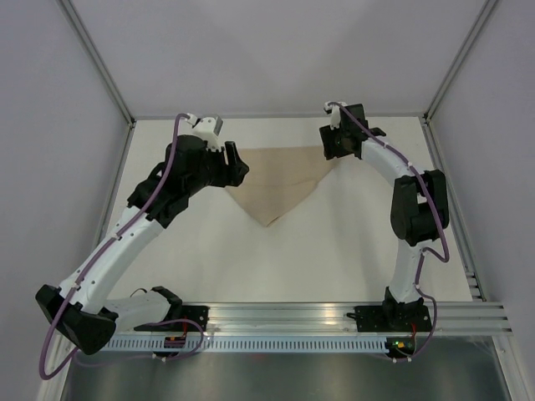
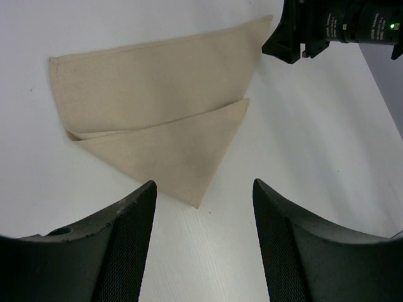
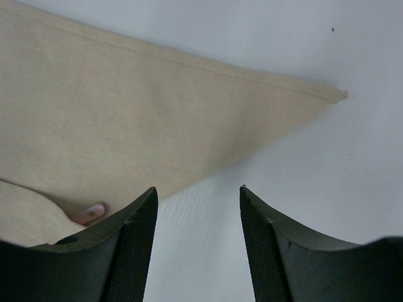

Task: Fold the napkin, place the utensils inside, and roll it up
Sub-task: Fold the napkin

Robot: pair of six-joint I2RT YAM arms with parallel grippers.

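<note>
Since the near half of the surface (image 1: 334,251) carries nothing, there is wide room to work toward the arm bases. Farther back the napkin (image 1: 276,180) rests folded in a triangle, tip pointing near, long edge far. It looks light, limp and apt to slide, so a hemmed corner is the place to pinch. The left fingers (image 2: 126,239) stand apart and empty by its left corner. The right fingers (image 3: 126,245), likewise spread, hover at its right corner.
</note>
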